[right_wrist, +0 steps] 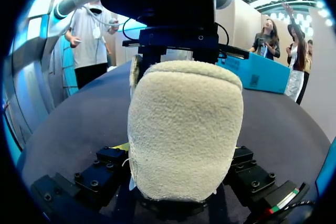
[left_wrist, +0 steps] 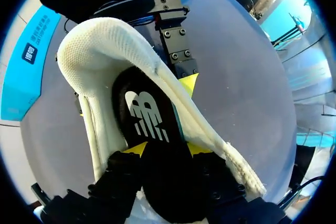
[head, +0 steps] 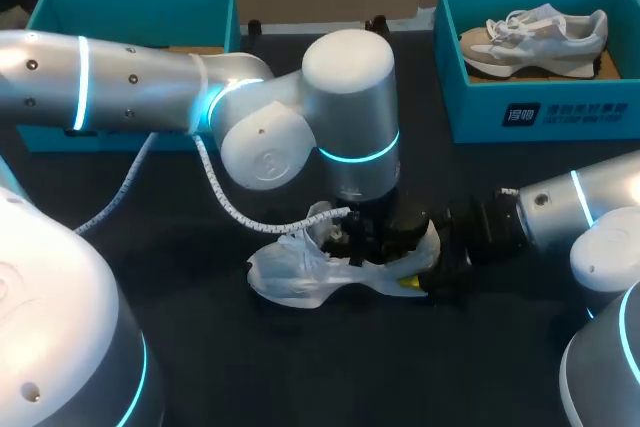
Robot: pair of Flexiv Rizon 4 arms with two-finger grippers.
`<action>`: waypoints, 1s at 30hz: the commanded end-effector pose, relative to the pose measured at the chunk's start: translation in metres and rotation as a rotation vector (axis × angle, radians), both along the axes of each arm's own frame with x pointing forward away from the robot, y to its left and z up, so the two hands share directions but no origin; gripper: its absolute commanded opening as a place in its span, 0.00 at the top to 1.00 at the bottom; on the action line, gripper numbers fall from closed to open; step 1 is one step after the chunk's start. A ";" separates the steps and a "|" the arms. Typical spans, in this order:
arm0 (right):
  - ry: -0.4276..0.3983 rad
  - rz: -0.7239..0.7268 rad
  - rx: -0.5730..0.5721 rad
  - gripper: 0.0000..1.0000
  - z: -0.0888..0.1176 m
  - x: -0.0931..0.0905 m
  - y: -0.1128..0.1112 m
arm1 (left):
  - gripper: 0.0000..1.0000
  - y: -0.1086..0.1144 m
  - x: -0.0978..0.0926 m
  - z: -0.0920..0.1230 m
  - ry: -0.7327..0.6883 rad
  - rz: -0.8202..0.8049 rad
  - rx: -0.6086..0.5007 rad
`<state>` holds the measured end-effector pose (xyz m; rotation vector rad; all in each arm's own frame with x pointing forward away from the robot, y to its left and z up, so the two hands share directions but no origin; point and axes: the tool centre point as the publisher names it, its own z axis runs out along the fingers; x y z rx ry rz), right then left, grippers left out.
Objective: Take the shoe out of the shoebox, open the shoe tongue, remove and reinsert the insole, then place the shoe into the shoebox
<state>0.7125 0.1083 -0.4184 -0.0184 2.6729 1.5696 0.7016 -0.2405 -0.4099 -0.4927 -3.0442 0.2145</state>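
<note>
The left tool [left_wrist: 165, 149] pinches the insole [left_wrist: 146, 116], the right tool [right_wrist: 178, 166] clamps the shoe [right_wrist: 184, 124].

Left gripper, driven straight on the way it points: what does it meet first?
The black insole inside the shoe: the left gripper pinches it, so further travel likely presses it into the shoe's floor.

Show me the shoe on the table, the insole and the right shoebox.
shoe [head: 285, 282]: head view, toe end.
insole [left_wrist: 144, 114]: left wrist view, printed middle.
right shoebox [head: 545, 112]: head view, front wall.
</note>
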 end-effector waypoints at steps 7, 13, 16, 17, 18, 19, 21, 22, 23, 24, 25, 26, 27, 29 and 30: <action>0.001 -0.001 -0.003 1.00 -0.002 0.003 0.001 | 1.00 0.001 0.003 -0.031 -0.029 0.027 -0.009; 0.001 -0.001 -0.003 1.00 -0.002 0.003 0.001 | 1.00 0.008 0.006 -0.016 -0.010 0.060 -0.015; 0.001 -0.001 -0.003 1.00 -0.002 0.003 0.001 | 1.00 0.014 0.005 -0.005 0.024 0.072 -0.028; 0.001 -0.001 -0.003 1.00 -0.002 0.003 0.001 | 1.00 0.016 0.004 -0.002 0.029 0.074 -0.020; 0.001 -0.001 -0.003 1.00 -0.002 0.003 0.001 | 1.00 0.017 0.004 0.000 0.031 0.079 -0.020; 0.001 -0.001 -0.003 1.00 -0.002 0.003 0.001 | 1.00 0.019 0.003 0.004 0.042 0.081 -0.020; 0.001 -0.001 -0.003 1.00 -0.002 0.003 0.001 | 1.00 0.022 0.002 0.008 0.057 0.092 -0.018; 0.001 -0.001 -0.003 1.00 -0.002 0.003 0.001 | 1.00 0.024 0.002 0.010 0.075 0.091 -0.016; 0.001 -0.001 -0.003 1.00 -0.002 0.003 0.001 | 1.00 0.026 0.002 0.011 0.077 0.100 -0.019; 0.001 -0.001 -0.003 1.00 -0.002 0.003 0.001 | 1.00 0.028 0.002 0.013 0.091 0.106 -0.022; 0.001 -0.001 -0.003 1.00 -0.002 0.003 0.001 | 1.00 0.029 0.002 0.015 0.107 0.106 -0.026; 0.001 -0.001 -0.003 1.00 -0.002 0.003 0.001 | 1.00 0.031 0.002 0.017 0.109 0.114 -0.029; 0.001 -0.001 -0.003 1.00 -0.002 0.003 0.001 | 1.00 0.032 0.002 0.019 0.111 0.117 -0.027; 0.001 -0.001 -0.003 1.00 -0.002 0.003 0.001 | 1.00 0.035 0.001 0.024 0.125 0.123 -0.028; 0.001 -0.001 -0.003 1.00 -0.002 0.003 0.001 | 1.00 0.036 0.001 0.027 0.133 0.122 -0.028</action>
